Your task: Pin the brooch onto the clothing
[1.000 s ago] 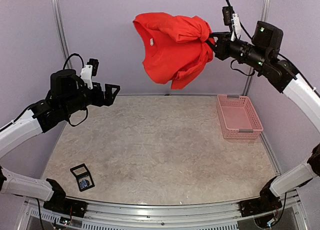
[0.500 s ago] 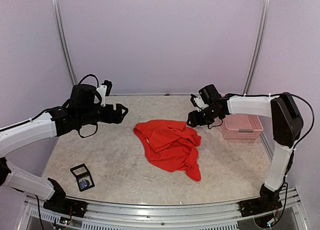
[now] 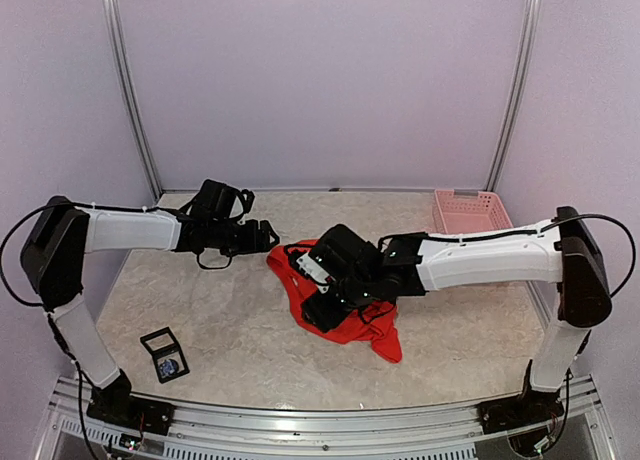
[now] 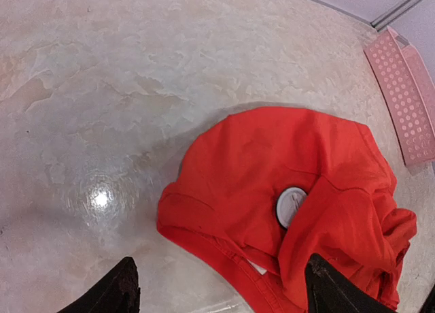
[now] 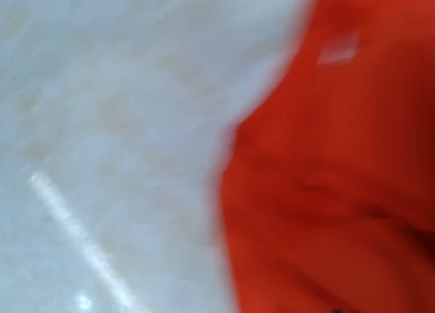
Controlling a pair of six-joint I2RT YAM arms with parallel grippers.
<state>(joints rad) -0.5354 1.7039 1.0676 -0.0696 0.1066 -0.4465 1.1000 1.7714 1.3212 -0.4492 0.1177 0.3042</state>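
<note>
The clothing (image 3: 384, 332), a bright red T-shirt, lies crumpled on the middle of the table. In the left wrist view the shirt (image 4: 258, 156) shows its neckline hem and a round white disc (image 4: 291, 205) on the fabric. My left gripper (image 3: 268, 237) hovers at the shirt's left edge, and its jaws (image 4: 221, 292) stand wide open over the hem with nothing held. My right gripper (image 3: 318, 310) is low over the shirt. Its own view is blurred red cloth (image 5: 340, 156) with no fingers visible. A small blue item, apparently the brooch (image 3: 170, 363), sits in an open black case (image 3: 158, 342) at the front left.
A pink basket (image 3: 470, 212) stands at the back right. The marbled tabletop (image 3: 470, 320) ends at a metal rail along the near edge (image 3: 320, 420). Purple walls close in the back and sides.
A second ago the right gripper held the shirt high in the air. The shirt now lies on the table, and the right arm has come down over it. The left arm has reached rightward to it.
</note>
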